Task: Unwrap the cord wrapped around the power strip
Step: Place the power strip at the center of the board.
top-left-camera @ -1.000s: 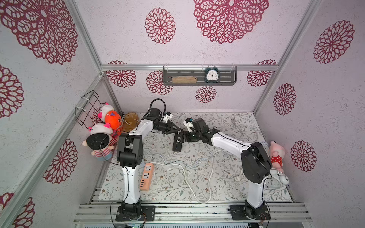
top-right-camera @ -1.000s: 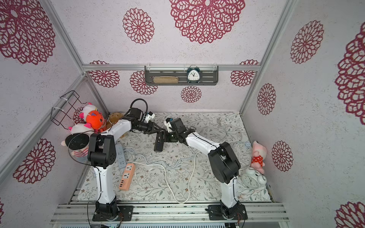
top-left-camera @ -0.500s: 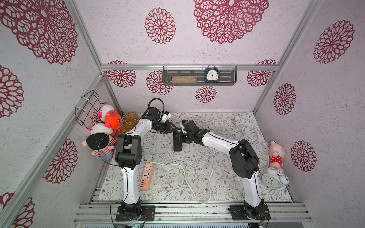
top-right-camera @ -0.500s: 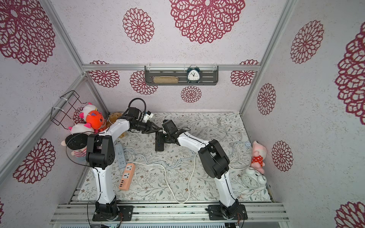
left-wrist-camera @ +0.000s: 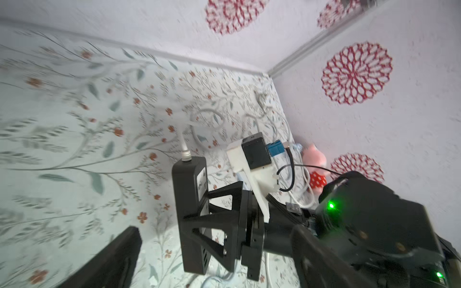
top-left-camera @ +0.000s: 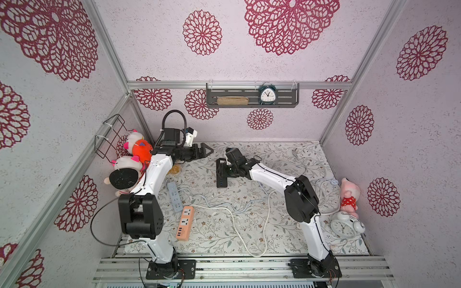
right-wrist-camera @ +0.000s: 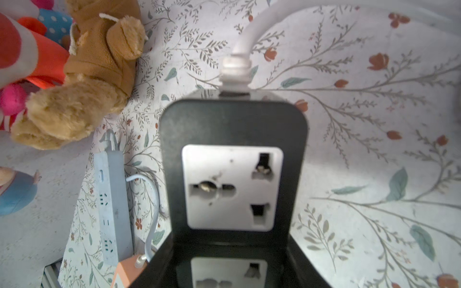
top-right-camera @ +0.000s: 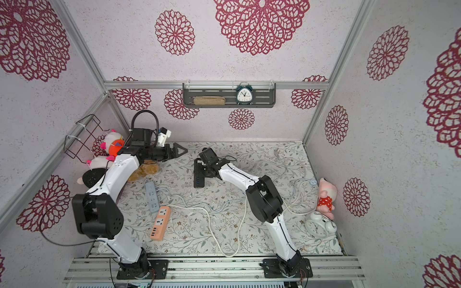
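Meanwhile, a grey strip [top-left-camera: 174, 197] and orange strip [top-left-camera: 185, 222] lie near the power strip [top-left-camera: 221, 180].

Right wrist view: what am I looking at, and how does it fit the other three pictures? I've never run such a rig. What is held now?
The machine is a pair of white robot arms over a flowered table cover, each ending in a two-fingered gripper. The two wide pictures look down from overhead; the other two come from cameras on the wrists. The right wrist view looks along the black power strip with pale sockets, which the right gripper clamps; its white cord leaves the far end, and no turns show around the body. The left gripper stands open and empty. Lying loose: a pale blue power strip, an orange power strip, plush toys and a white alarm clock.
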Controlling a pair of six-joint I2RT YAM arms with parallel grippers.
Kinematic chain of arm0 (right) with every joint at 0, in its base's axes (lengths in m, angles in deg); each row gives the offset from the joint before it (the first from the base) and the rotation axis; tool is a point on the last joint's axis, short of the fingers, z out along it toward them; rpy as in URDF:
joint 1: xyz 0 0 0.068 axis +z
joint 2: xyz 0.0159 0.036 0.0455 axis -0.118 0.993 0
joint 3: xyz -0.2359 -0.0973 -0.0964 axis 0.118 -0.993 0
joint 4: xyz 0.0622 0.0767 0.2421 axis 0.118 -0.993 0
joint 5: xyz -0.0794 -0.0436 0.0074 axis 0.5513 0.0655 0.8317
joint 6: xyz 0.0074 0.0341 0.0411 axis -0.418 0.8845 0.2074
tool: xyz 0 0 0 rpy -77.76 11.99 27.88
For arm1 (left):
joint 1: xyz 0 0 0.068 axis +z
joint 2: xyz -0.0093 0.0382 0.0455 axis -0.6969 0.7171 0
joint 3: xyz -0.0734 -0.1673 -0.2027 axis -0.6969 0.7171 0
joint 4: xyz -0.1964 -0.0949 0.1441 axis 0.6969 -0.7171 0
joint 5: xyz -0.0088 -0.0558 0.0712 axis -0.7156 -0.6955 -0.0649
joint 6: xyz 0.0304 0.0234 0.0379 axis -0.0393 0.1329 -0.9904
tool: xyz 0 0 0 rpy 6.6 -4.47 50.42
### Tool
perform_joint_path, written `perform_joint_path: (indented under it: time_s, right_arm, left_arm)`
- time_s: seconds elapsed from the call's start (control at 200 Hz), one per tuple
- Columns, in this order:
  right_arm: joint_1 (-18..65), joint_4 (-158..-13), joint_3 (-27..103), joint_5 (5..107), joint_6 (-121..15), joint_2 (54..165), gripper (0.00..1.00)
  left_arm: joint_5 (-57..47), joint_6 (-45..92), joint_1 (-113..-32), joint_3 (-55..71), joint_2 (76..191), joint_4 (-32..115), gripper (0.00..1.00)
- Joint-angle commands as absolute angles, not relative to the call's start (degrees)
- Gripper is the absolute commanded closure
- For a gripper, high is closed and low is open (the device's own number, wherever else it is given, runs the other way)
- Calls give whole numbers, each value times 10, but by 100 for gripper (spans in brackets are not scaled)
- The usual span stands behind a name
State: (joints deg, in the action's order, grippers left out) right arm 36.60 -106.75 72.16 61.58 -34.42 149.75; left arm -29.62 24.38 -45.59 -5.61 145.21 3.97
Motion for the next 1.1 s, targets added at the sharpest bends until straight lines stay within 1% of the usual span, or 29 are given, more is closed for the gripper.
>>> perform_joint_path:
  time_s: [0.0,0.08,0.185,0.31,0.44,0.535,0.555,0.605,0.685,0.765,0.896,0.981,1.091]
  right_arm:
    - [375,-1137,833,656,-341,1557,92]
    - [383,-1185,923,701,-329,1606,94]
    - [389,-1206,997,741,-287,1656,95]
    - [395,-1177,1006,749,-262,1683,96]
    - [403,-1168,1009,751,-261,1704,95]
    - [405,-1171,1010,754,-264,1712,82]
    - [405,-1172,1010,755,-264,1712,78]
    - [405,-1173,1010,758,-268,1713,63]
    - [405,-1174,1009,762,-274,1710,51]
    - [405,-1164,1005,762,-283,1705,45]
    - [406,-1131,981,759,-297,1690,38]
    - [407,-1120,974,758,-307,1686,30]
    - [407,-1116,973,751,-322,1684,27]
  left_arm:
    - [-171,261,-458,-14,1397,37,3]
    - [-128,263,-458,17,1350,27,3]
    - [-109,274,-457,55,1294,25,3]
    - [-106,292,-455,84,1251,24,3]
    - [-107,303,-455,97,1234,22,3]
    - [-106,309,-455,107,1231,24,3]
    - [-106,310,-455,109,1231,25,3]
    - [-108,314,-456,114,1233,26,3]
    - [-109,318,-456,121,1234,29,3]
    - [-110,320,-456,125,1236,31,3]
    - [-114,323,-456,127,1237,32,3]
    - [-112,321,-456,127,1237,32,3]
    - [-109,321,-456,127,1239,31,3]
